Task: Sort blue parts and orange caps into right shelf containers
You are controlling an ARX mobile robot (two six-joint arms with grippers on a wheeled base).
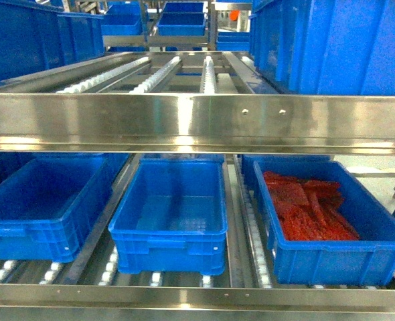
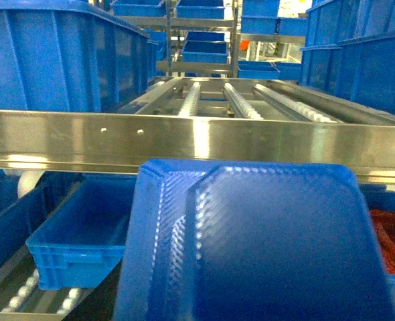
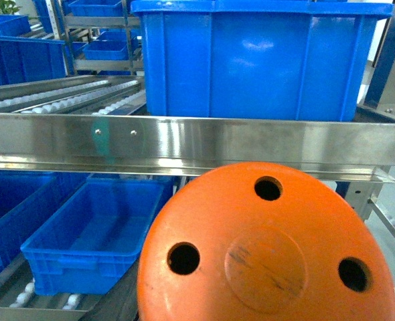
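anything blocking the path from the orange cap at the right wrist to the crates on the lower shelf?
Partly. The steel front rail of the upper shelf runs across above the crate openings, so the orange cap must enter beneath it. Below the rail, nothing visible blocks the empty middle crate or the right crate, which holds red-orange pieces.

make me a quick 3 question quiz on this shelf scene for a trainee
1. True or false: the middle crate on the lower shelf holds red pieces.
2. Multiple choice: the orange cap filling the right wrist view has how many visible holes? A) one B) three C) five
3. Short answer: which lower-shelf crate already has contents, and what colour are they?

Key
1. False. It looks empty.
2. B.
3. The right crate, holding red pieces. The left crate shows nothing inside. The blue part fills the left wrist view.
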